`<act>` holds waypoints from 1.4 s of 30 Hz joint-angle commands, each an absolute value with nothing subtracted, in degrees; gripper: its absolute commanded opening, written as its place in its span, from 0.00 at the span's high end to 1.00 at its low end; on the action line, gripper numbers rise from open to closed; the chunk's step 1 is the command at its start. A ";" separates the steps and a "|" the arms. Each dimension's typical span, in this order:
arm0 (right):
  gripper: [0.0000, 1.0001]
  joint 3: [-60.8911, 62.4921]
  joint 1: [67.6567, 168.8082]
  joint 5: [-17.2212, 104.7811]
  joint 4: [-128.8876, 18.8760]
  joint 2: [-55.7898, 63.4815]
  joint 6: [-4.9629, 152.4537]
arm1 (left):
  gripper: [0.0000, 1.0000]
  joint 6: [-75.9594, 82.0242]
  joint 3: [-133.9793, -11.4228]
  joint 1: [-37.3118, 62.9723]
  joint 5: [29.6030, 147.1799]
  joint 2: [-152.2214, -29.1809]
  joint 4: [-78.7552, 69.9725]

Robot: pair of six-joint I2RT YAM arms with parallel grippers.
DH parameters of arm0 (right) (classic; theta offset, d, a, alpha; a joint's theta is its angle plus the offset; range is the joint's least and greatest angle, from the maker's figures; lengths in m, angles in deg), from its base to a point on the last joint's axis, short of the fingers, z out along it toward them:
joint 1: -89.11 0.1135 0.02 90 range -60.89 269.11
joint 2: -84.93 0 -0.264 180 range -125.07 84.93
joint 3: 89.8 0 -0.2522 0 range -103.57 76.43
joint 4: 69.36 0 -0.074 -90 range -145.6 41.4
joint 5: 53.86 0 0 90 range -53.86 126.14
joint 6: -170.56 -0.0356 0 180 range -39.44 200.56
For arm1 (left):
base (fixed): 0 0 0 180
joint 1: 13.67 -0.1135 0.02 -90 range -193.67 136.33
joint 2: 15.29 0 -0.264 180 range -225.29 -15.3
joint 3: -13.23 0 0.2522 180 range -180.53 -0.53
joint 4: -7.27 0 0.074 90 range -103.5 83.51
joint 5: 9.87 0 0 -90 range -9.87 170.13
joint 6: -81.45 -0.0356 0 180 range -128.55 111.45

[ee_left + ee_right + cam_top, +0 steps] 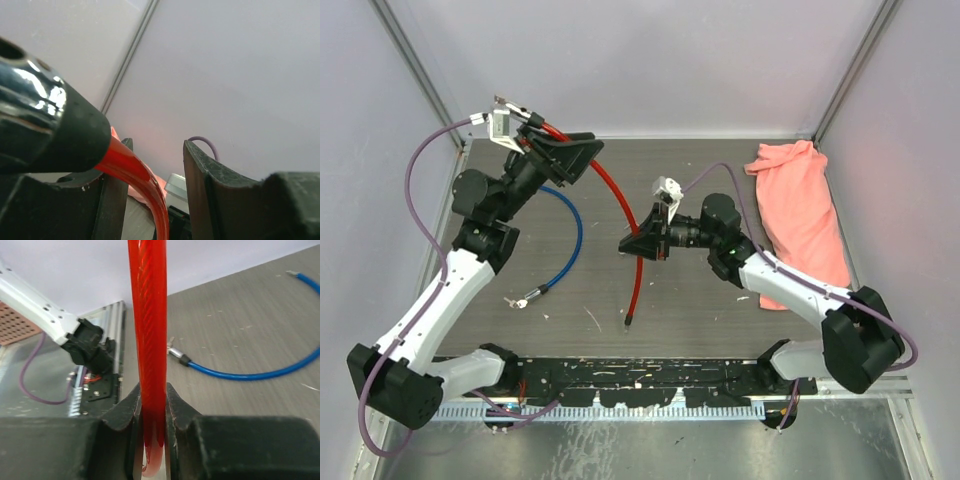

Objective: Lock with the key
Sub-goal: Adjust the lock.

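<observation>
red cable (638,280) | axis far-left to near | tip (629,320) points nearward

the red cable (636,285) is a glossy, see-through red cord with a black lock head (65,135), part shiny and part matte, at its 11 o'clock end, raised off the table. it arcs toward the centre, then runs straight down to a dark tip at 6 o'clock. the blue cable (581,235) lies flat at 9 o'clock in an open curve, with a black collar and small metal end (520,299) at its near tip.
</observation>
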State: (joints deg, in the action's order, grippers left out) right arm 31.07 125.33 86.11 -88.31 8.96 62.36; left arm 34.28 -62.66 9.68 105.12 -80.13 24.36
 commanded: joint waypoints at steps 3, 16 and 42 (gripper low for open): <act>0.99 26.44 120.39 82.67 -79.79 15.11 77.83 | 0.56 32.86 -65.09 9.89 104.10 -78.38 27.43; 0.99 21.75 118.77 95.30 -69.92 14.65 84.15 | 1.00 16.80 -73.00 9.89 118.22 -81.78 20.94; 0.27 19.37 109.61 101.84 -71.13 18.26 71.54 | 1.00 -6.20 -110.74 13.60 85.13 -92.98 -38.36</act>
